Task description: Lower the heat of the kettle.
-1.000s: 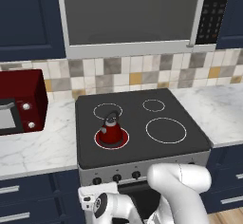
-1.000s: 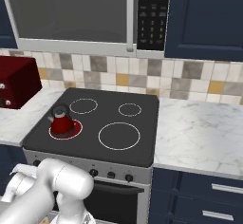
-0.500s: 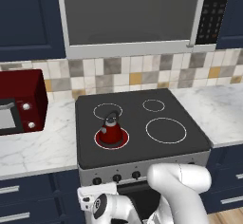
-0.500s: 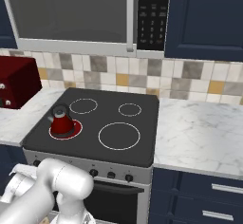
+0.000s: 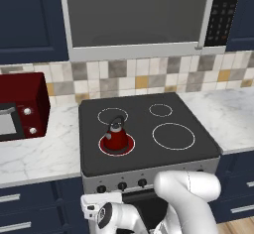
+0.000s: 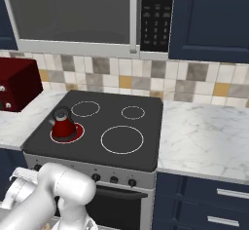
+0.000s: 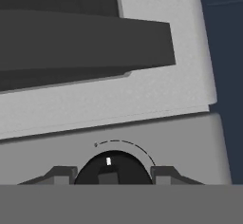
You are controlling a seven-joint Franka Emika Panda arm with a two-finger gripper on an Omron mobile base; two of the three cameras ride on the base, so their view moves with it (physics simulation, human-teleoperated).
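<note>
The small red kettle (image 5: 116, 135) (image 6: 62, 123) stands on the front left burner (image 5: 117, 146) of the black cooktop, inside a ring that glows red. In the hand view a black stove knob (image 7: 113, 167) with a white mark sits between my two dark fingertips. My gripper (image 7: 113, 173) is shut on it, against the grey front panel of the stove. The left base view shows my white hand (image 5: 99, 212) low at the stove's front left, below the row of knobs (image 5: 122, 185).
A big red boxy toaster oven (image 5: 20, 109) (image 6: 17, 83) stands on the marble counter left of the stove. More knobs (image 6: 114, 179) line the front panel. A grey built-in unit (image 5: 139, 15) hangs above the cooktop. Dark blue drawers (image 6: 214, 200) flank the stove.
</note>
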